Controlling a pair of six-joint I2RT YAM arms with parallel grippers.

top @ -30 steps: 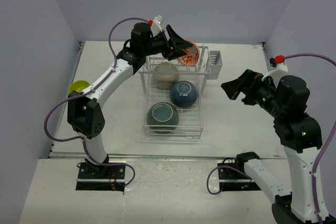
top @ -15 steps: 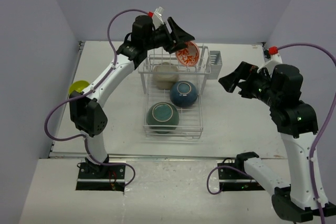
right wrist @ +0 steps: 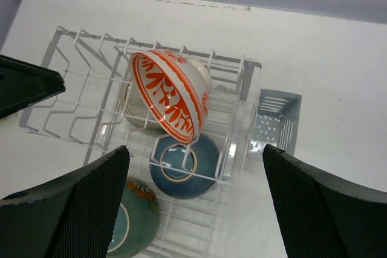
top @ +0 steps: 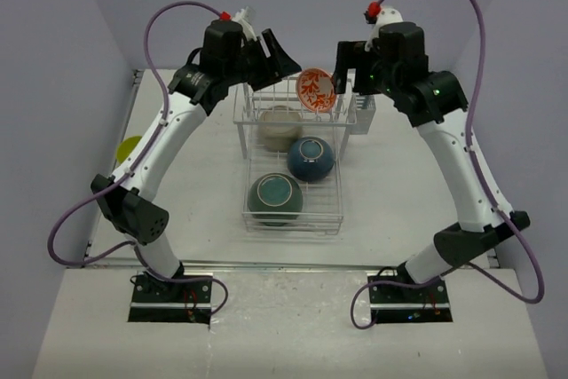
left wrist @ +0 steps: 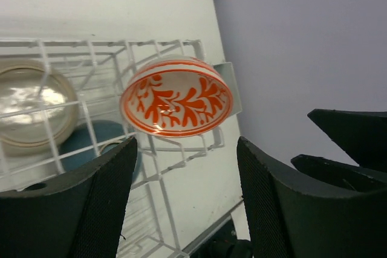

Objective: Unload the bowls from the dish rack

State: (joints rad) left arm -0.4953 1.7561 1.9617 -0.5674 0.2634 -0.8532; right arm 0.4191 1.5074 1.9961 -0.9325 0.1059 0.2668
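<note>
Hovering above the back end of the dish rack [top: 330, 219], both arms face the same target. Left gripper [top: 286, 64] on the rack's left, jaws wide apart, nothing between them. Right gripper [top: 346, 61] on the rack's right, jaws also spread wide, empty.

The patterned bowl [top: 317, 91] stands on edge in the rack's raised slotted shelf, leaning, its orange-red inside turned toward the right wrist camera. Neither gripper touches it.

Risks, as judged:
- Two grippers closing on one bowl from opposite sides of the rack could knock fingers together.
- A nudge to the rim could roll the bowl out of its slot, down onto the beige bowl [top: 279, 126] under the shelf, or off the rack's back.
- A finger may snag the shelf wires on the way in.
- Glazed, curved wall: a shallow pinch may slip.

Around: dark blue bowl [top: 311, 158] mid-rack and teal bowl [top: 275, 197] at the rack's front, both on the base grid. Grey caddy [top: 364, 108] hangs on the rack's right side, close under the right arm's approach. Yellow-green bowl [top: 131, 146] sits on the table well left of the rack.
</note>
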